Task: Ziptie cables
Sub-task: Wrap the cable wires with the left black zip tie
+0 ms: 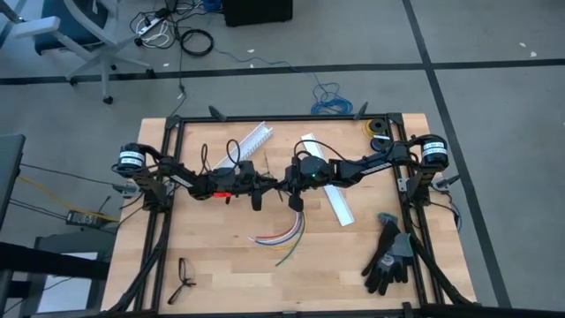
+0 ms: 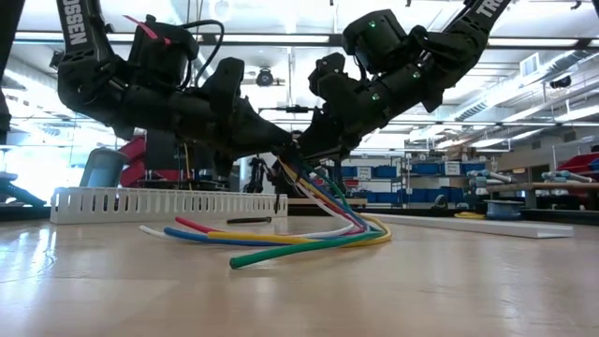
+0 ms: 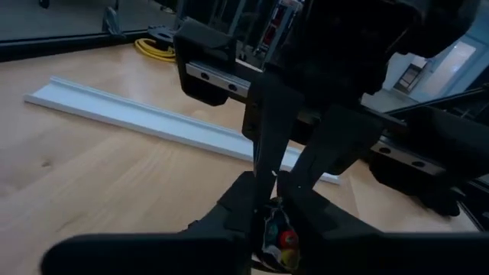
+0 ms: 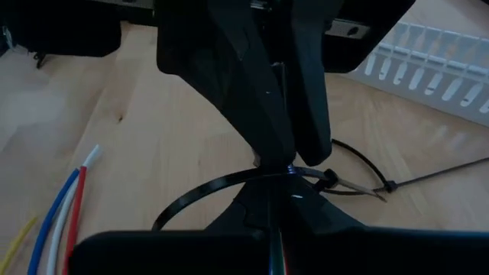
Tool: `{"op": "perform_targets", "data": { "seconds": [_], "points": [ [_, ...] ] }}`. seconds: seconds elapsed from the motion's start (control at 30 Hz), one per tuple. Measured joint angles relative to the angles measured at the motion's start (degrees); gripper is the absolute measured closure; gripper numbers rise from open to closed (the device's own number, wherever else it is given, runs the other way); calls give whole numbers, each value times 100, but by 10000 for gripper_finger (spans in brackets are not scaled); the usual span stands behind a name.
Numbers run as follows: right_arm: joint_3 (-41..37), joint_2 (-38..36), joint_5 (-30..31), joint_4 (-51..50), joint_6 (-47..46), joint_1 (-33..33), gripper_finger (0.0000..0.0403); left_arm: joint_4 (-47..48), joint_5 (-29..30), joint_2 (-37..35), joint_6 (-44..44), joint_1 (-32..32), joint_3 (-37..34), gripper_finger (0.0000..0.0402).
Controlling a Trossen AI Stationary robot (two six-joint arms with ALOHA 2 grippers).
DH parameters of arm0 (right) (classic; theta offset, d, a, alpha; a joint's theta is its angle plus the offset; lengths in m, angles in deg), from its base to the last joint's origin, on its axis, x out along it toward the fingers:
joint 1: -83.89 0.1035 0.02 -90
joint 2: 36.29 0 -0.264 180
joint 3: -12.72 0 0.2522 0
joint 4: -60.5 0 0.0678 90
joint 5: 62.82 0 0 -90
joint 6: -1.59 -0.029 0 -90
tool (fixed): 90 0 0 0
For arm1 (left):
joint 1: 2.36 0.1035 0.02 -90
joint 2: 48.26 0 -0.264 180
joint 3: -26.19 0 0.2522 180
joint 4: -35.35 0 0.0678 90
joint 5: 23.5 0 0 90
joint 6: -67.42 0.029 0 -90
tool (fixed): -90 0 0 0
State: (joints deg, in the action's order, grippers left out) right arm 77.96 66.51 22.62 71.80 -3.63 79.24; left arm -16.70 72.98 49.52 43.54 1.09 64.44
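Near table centre, slightly toward 6 o'clock: the cables (image 1: 281, 235), a bundle of thin flexible wires in red, blue, yellow, green and white. Gathered and lifted at the upper end between the two grippers, fanning downward and out, loose ends resting on the wooden table (image 1: 221, 283) toward 7 o'clock of the grip point. In the low view, green wire (image 2: 309, 249) foremost, yellow, blue and red behind it, white at the rear. Looped close by the gathered end: a thin black zip tie (image 4: 221, 189).

Left gripper (image 1: 275, 187) at centre, reaching in from 9 o'clock, fingers drawn nearly together at the gathered end; the cables are pinched. Right gripper (image 1: 289, 190) reaching in from 3 o'clock, clenched on the zip tie at that same end, tips almost touching the left one.

White slotted channel (image 1: 250, 141) at 12 o'clock; plain white strip (image 1: 331, 190) at 2 o'clock; black gloves (image 1: 388, 256) at 4 o'clock.
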Motion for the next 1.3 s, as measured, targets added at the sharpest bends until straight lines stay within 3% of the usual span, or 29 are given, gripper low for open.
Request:
{"op": "perform_targets", "data": {
  "seconds": [0.37,0.6,0.77,1.0,1.3],
  "points": [
    [4,0,2,-389,-391,-2,320,10,-203,-2,523,0,-90,356],
    [3,0,1,-999,-789,-2,273,-73,-410,-2,346,0,-486,357],
    [4,0,-364,-982,-1160,-2,267,-52,-731,-2,221,-17,-579,357],
    [4,4,-314,-793,-2002,-344,273,-41,-785,-4,136,-17,-579,357],
    [11,547,-1388,169,-3331,-959,270,-13,-785,-7,133,-17,-579,357]
  ]
}}
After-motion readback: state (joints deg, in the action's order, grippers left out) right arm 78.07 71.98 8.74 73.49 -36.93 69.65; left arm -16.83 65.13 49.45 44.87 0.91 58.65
